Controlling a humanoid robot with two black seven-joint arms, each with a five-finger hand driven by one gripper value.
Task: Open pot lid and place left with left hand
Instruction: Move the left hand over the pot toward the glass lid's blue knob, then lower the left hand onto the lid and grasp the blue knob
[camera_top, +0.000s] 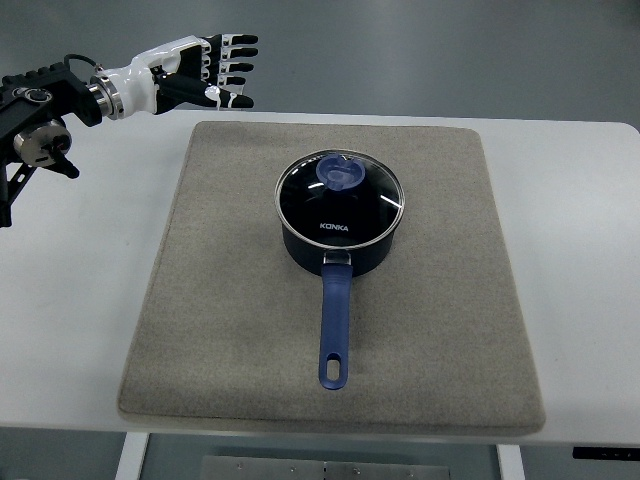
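Top view, looking steeply down on a white table (80, 300) covered across its middle by a large grey-beige felt mat (200, 330). Near the centre of the mat stands a dark blue saucepan (340, 250), its long blue handle (334, 325) pointing toward the robot and ending in a hanging hole. A glass lid (341, 198) with a metal rim sits closed on the pan, and a round blue knob (340, 172) rises near the lid's far side.

The left hand (205, 72) enters from the upper left and hovers above the table's far left corner, well apart from the pan. Its black and white fingers (235, 60) are spread wide and straight, holding nothing. The right hand is out of view.

The lid is still on, so the reach has yet to close the gap. Doing this step well probably means bringing the hand right and down over the knob, closing the fingers around it, lifting straight up so the pan stays put, then setting the lid on the bare mat left of the pan.

White lettering on the lid's near side reads KONKA.
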